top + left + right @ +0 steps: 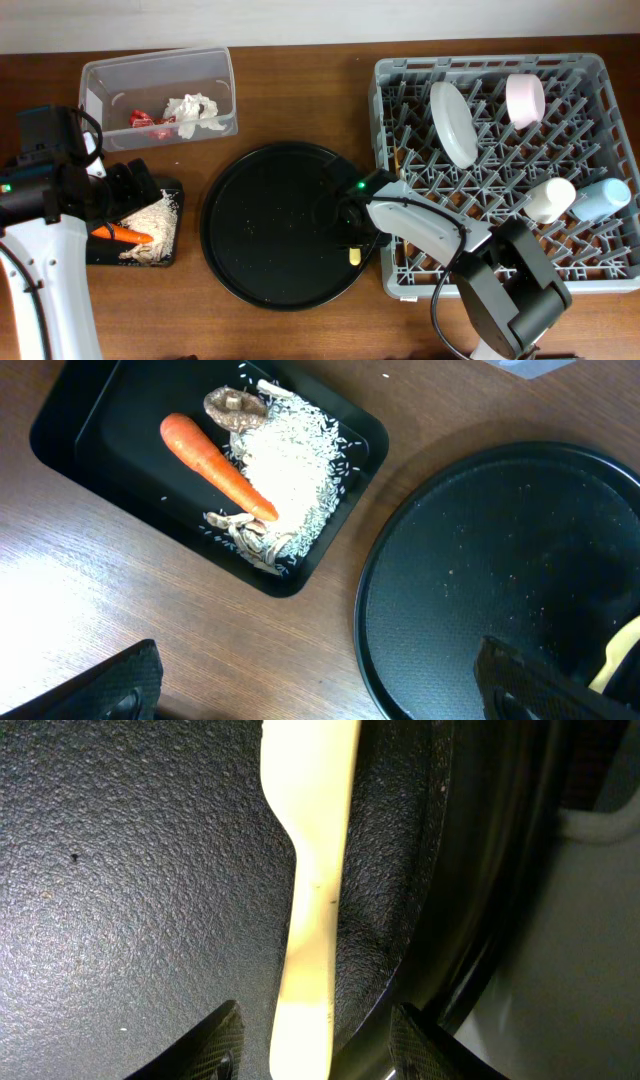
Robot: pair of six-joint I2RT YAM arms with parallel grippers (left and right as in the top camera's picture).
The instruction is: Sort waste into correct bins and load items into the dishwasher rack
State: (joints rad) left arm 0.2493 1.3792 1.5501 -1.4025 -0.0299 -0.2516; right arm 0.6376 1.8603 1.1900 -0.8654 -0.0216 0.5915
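My right gripper (351, 238) (315, 1045) is open low over the right rim of the round black tray (260, 225). Its fingers straddle a pale knife-like utensil (310, 870) (353, 257) lying on the tray, without closing on it. The grey dishwasher rack (500, 260) holds a white dish (452, 122), a pink cup (525, 100), a small white cup (550, 198) and a light blue cup (600, 198). My left gripper (130, 185) (320, 695) is open and empty above the small black tray (70, 430), which holds a carrot (215, 465), rice (290, 460) and a brown scrap (233, 405).
The clear tub (105, 75) at the back left holds white tissues (195, 110) and a red wrapper (140, 118). The round tray lies between the small black tray (100, 250) and the rack. Bare wooden table lies along the front edge.
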